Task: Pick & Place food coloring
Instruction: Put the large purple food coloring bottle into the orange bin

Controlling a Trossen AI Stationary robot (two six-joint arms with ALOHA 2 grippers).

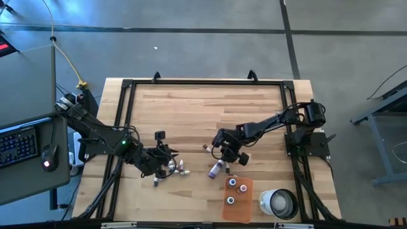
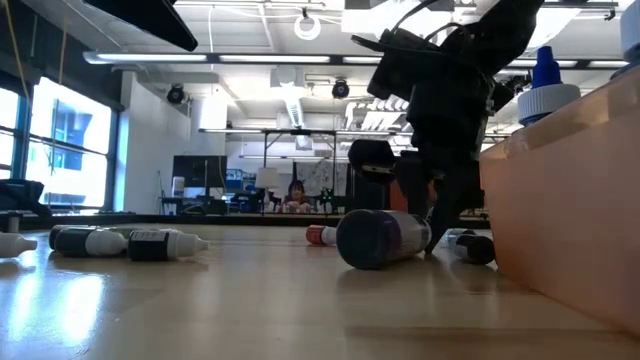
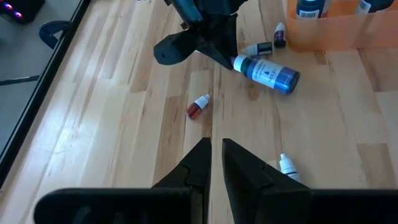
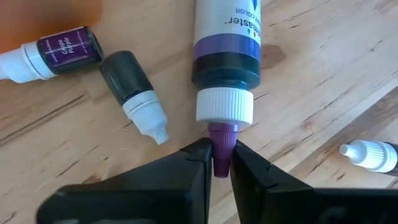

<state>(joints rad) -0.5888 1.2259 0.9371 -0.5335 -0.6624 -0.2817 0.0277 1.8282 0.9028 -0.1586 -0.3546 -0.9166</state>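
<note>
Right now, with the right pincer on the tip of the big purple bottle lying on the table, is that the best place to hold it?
Probably not. The right pincer pinches only the narrow tapered nozzle of the purple bottle, which could slip. Since it lies on its side, come from above and close across the ribbed white collar or the body just behind it.

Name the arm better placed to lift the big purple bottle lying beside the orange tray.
Right. Its claw is already pinched on the purple bottle's tip, next to the orange tray. The left claw sits apart, near other small bottles, holding nothing.
</note>
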